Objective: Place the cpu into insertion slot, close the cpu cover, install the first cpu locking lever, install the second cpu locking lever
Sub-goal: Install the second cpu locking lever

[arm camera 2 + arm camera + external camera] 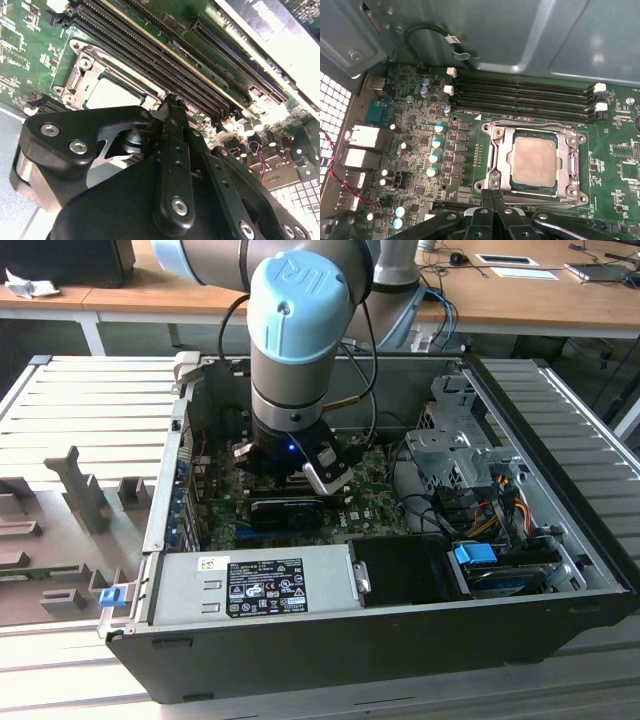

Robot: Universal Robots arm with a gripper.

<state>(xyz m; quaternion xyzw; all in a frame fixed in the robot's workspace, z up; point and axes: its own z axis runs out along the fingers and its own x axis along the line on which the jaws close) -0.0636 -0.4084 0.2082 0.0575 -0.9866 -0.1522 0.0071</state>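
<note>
The grey and pale-blue robot arm (290, 330) reaches down into the open black desktop computer case (400, 630) that lies on its side on the slatted grey table (90, 390), and its black gripper (492, 196) hangs low over the green motherboard (415, 165). In both wrist views the two black fingers (172, 125) are pressed together with no gap between their tips, and nothing is caught between them. The tips sit right at the edge of the silver metal socket, touching or nearly touching the frame, though I cannot tell which. The small square chip with the pale silver-grey top, the cpu (534, 161), already lies flat in the socket. The thin square metal frame plate with the big window, the cpu cover (501, 150), is folded down around it, so the chip shows through the opening. A thin metal locking lever (535, 123) runs along the socket side that faces the four long black memory slots (525, 97); whether it is hooked down is hard to make out. Just beside the socket stands a row of small blue-topped capacitors (435, 150). In the exterior view a silver power supply box with a black label (255, 585) fills the near wall of the case, and a grey metal drive cage (450, 440) sits toward the exterior view's right.
</note>
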